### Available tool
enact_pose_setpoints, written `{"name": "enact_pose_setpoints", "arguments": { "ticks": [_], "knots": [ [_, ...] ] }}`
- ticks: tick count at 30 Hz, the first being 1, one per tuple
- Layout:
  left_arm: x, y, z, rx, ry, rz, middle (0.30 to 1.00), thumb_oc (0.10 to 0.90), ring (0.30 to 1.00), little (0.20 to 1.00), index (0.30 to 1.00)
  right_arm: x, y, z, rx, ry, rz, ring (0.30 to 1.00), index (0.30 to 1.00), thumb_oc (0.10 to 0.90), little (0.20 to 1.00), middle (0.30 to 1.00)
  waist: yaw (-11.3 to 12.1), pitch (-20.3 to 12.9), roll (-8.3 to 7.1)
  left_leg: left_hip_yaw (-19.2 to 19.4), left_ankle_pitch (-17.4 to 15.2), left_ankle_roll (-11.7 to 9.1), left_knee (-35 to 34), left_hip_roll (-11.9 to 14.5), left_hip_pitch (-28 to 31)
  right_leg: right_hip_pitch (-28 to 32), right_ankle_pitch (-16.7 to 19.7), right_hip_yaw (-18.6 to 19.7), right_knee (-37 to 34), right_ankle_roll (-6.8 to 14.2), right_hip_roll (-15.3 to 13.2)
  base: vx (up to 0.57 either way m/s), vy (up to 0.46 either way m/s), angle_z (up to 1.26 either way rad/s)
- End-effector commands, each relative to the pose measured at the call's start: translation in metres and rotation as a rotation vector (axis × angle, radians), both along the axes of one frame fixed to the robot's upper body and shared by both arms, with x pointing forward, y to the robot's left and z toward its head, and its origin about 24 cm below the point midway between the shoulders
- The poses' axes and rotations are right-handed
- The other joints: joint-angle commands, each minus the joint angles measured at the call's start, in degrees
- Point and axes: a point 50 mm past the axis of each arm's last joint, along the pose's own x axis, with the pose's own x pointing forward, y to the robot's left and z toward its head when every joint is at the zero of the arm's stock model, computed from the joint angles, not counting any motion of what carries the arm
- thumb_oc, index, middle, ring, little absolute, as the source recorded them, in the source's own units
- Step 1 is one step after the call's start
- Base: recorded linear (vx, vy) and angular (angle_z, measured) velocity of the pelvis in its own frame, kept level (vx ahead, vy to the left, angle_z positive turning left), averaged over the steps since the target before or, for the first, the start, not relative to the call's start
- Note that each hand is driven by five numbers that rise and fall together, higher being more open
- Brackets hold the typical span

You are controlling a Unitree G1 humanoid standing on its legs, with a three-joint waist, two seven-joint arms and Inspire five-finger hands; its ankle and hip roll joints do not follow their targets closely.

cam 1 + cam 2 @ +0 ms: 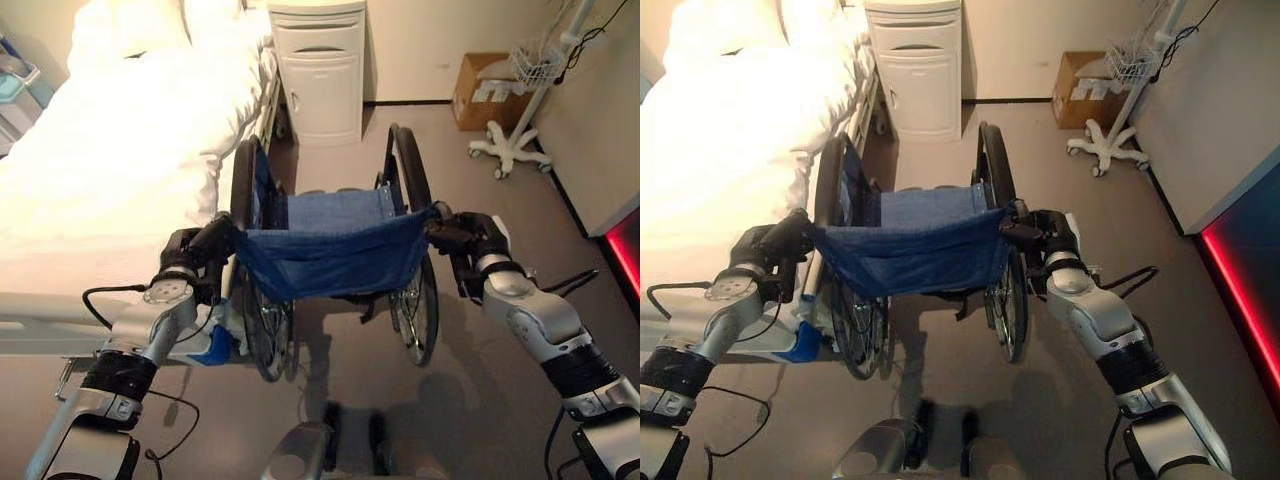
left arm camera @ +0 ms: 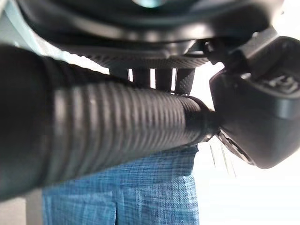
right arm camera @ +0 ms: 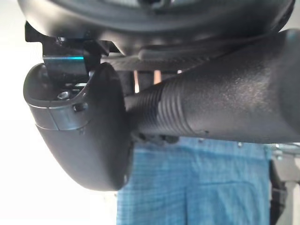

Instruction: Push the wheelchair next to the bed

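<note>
1. Two hands are on the wheelchair in the left eye view: the left hand (image 1: 205,248) is curled round the left push handle and the right hand (image 1: 455,238) round the right one. The folding wheelchair with a blue cloth seat and back and large black spoked wheels (image 1: 330,255) stands on the grey floor (image 1: 470,330) just right of the white-sheeted hospital bed (image 1: 110,170), its left wheel close beside the bed's edge and its front facing the far wall. A white bedside cabinet (image 1: 320,70) stands far ahead of it; a cardboard box (image 1: 480,90) and a white wheeled stand with a wire basket (image 1: 520,140) sit far right.

2. The right eye view gives the same layout: the chair sits alongside the bed, but it is still being pushed.

3. The left wrist view shows the ribbed black rubber handle grip (image 2: 108,126) wrapped by the fingers, blue cloth beyond it.

4. The right wrist view shows the right handle's black grip (image 3: 225,112) held the same way, the thumb closed across its end.

5. Handling, as a judgement: the frame is stiff and fairly heavy but rolls freely; the cloth back is soft and useless for pushing. The two handles are the right hold, pushed evenly to keep the chair straight and off the bed frame.
</note>
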Motion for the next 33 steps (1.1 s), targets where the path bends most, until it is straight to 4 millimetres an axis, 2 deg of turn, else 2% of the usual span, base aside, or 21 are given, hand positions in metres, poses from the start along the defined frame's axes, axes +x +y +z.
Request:
{"name": "enact_pose_setpoints", "arguments": {
  "ticks": [1,2,3,6,9,11,14,17,19,21,24,25,26,27,28,29,31,33],
  "knots": [
    [0.015,-0.072,0.028,-0.087,-0.146,-0.325,0.300,0.400,0.300,0.300,0.300,-0.021,0.092,0.017,0.275,-0.156,0.393,0.300,0.300,0.400,0.300,0.300,-1.7,-1.8,0.40,0.0,21.9,2.7,-5.3,2.8,-7.4,9.9,-2.4,-10.4,1.0,-1.0,2.6,0.40,0.157,-0.26],
    [0.015,-0.072,0.028,-0.086,-0.143,-0.323,0.300,0.400,0.300,0.300,0.300,-0.021,0.090,0.014,0.277,-0.149,0.392,0.300,0.300,0.400,0.300,0.300,-1.9,-1.9,0.45,0.4,21.6,2.7,-4.3,3.2,-7.4,10.4,-3.0,-10.3,1.3,-1.0,2.4,0.48,0.254,-0.32],
    [0.015,-0.070,0.030,-0.084,-0.135,-0.328,0.300,0.400,0.300,0.300,0.300,-0.022,0.085,0.010,0.280,-0.133,0.380,0.300,0.300,0.400,0.300,0.300,-2.4,-2.7,0.37,3.2,18.3,3.3,-3.3,3.7,-6.5,10.9,-4.3,-10.4,2.1,-0.3,1.4,0.44,0.277,-0.47],
    [0.018,-0.074,0.031,-0.080,-0.137,-0.347,0.300,0.400,0.300,0.300,0.300,-0.026,0.081,0.001,0.288,-0.111,0.347,0.300,0.300,0.400,0.300,0.300,-2.8,-3.9,0.74,6.4,16.8,3.5,0.0,3.5,-6.3,11.8,-6.0,-12.3,3.5,0.6,-0.6,0.39,0.281,-0.77],
    [0.022,-0.077,0.032,-0.055,-0.124,-0.364,0.300,0.400,0.300,0.300,0.300,-0.029,0.080,-0.007,0.307,-0.097,0.320,0.300,0.300,0.400,0.300,0.300,-2.5,-5.1,0.59,7.0,13.7,5.2,4.1,1.0,-6.4,12.4,-7.0,-13.5,6.0,2.1,-2.9,0.38,0.281,-0.27],
    [0.024,-0.078,0.036,-0.033,-0.126,-0.376,0.300,0.400,0.300,0.300,0.300,-0.031,0.082,-0.007,0.318,-0.103,0.310,0.300,0.300,0.400,0.300,0.300,-2.2,-5.7,0.29,7.3,12.1,6.7,4.6,-1.0,-5.5,10.8,-5.6,-15.1,9.7,3.6,-4.6,0.31,0.253,-0.29],
    [0.028,-0.080,0.041,-0.019,-0.127,-0.380,0.300,0.400,0.300,0.300,0.300,-0.032,0.090,-0.002,0.333,-0.106,0.316,0.300,0.300,0.400,0.300,0.300,-1.9,-6.3,0.26,7.8,9.9,8.5,5.2,-2.9,-4.1,8.4,-3.7,-16.2,14.4,4.7,-6.2,0.25,0.213,-0.26],
    [0.031,-0.084,0.044,-0.018,-0.128,-0.390,0.300,0.400,0.300,0.300,0.300,-0.030,0.094,0.002,0.338,-0.108,0.319,0.300,0.300,0.400,0.300,0.300,-2.1,-6.7,0.38,7.5,8.7,8.8,6.1,-4.2,-4.0,7.6,-4.5,-15.2,13.1,3.7,-5.2,0.21,0.120,-0.31],
    [0.031,-0.088,0.045,-0.014,-0.128,-0.400,0.300,0.400,0.300,0.300,0.300,-0.029,0.094,0.003,0.347,-0.109,0.304,0.300,0.300,0.400,0.300,0.300,-2.0,-7.1,0.06,7.0,7.4,8.5,8.3,-5.7,-4.5,8.1,-5.3,-15.1,7.4,2.3,-4.5,0.25,0.090,-0.01],
    [0.030,-0.090,0.044,-0.019,-0.136,-0.391,0.300,0.400,0.300,0.300,0.300,-0.028,0.095,0.006,0.340,-0.118,0.309,0.300,0.300,0.400,0.300,0.300,-2.1,-6.5,-0.30,7.1,7.0,7.9,10.9,-6.6,-5.8,8.1,-3.0,-14.6,2.5,1.7,-4.7,0.15,0.054,0.02],
    [0.029,-0.091,0.046,-0.020,-0.164,-0.390,0.300,0.400,0.300,0.300,0.300,-0.025,0.091,0.011,0.324,-0.144,0.316,0.300,0.300,0.400,0.300,0.300,-3.5,-4.5,-0.26,5.9,8.3,6.7,15.1,-7.5,-7.0,5.9,2.4,-11.4,-3.0,1.4,-4.5,0.13,0.028,0.04],
    [0.029,-0.091,0.046,-0.021,-0.164,-0.390,0.300,0.400,0.300,0.300,0.300,-0.025,0.091,0.011,0.324,-0.145,0.317,0.300,0.300,0.400,0.300,0.300,-3.6,-4.5,-0.21,5.8,8.2,6.7,15.2,-7.5,-7.0,6.0,2.5,-11.5,-3.1,1.4,-4.4,0.11,0.000,0.27],
    [0.030,-0.092,0.048,-0.022,-0.182,-0.391,0.300,0.400,0.300,0.300,0.300,-0.024,0.089,0.015,0.319,-0.166,0.318,0.300,0.300,0.400,0.300,0.300,-4.7,-3.5,-0.36,5.0,7.5,6.8,17.0,-8.5,-6.8,3.9,6.1,-8.9,-5.8,1.8,-4.7,0.11,-0.014,0.30],
    [0.031,-0.092,0.051,-0.023,-0.196,-0.391,0.300,0.400,0.300,0.300,0.300,-0.022,0.088,0.019,0.315,-0.182,0.319,0.300,0.300,0.400,0.300,0.300,-5.6,-2.7,-0.28,4.7,6.7,6.9,17.8,-8.9,-6.4,2.6,8.0,-7.5,-7.1,2.3,-5.1,0.17,-0.025,0.39],
    [0.033,-0.092,0.054,-0.027,-0.209,-0.386,0.300,0.400,0.300,0.300,0.300,-0.021,0.088,0.023,0.310,-0.198,0.326,0.300,0.300,0.400,0.300,0.300,-6.6,-2.0,-0.20,4.4,5.7,7.1,18.3,-9.2,-5.6,0.8,9.6,-6.1,-8.9,3.0,-5.5,0.12,-0.021,0.29],
    [0.033,-0.092,0.054,-0.027,-0.211,-0.386,0.300,0.400,0.300,0.300,0.300,-0.020,0.087,0.024,0.309,-0.201,0.327,0.300,0.300,0.400,0.300,0.300,-6.7,-1.8,-0.09,4.3,5.4,7.1,18.6,-9.2,-5.5,0.7,9.7,-6.0,-9.1,3.1,-5.5,0.26,-0.042,0.37],
    [0.035,-0.090,0.061,-0.029,-0.222,-0.367,0.300,0.400,0.300,0.300,0.300,-0.018,0.085,0.029,0.301,-0.219,0.338,0.300,0.300,0.400,0.300,0.300,-8.8,-0.9,0.16,4.0,0.9,7.6,18.1,-9.3,-0.5,-5.0,11.3,-4.3,-9.4,5.2,-6.7,0.42,-0.092,0.25],
    [0.036,-0.086,0.066,-0.024,-0.222,-0.357,0.300,0.400,0.300,0.300,0.300,-0.018,0.082,0.032,0.296,-0.230,0.339,0.300,0.300,0.400,0.300,0.300,-10.1,-0.3,-0.21,3.8,-3.0,8.2,18.7,-9.0,3.6,-8.0,12.9,-5.1,-9.4,6.2,-7.0,0.53,-0.157,0.07]
  ]
}}
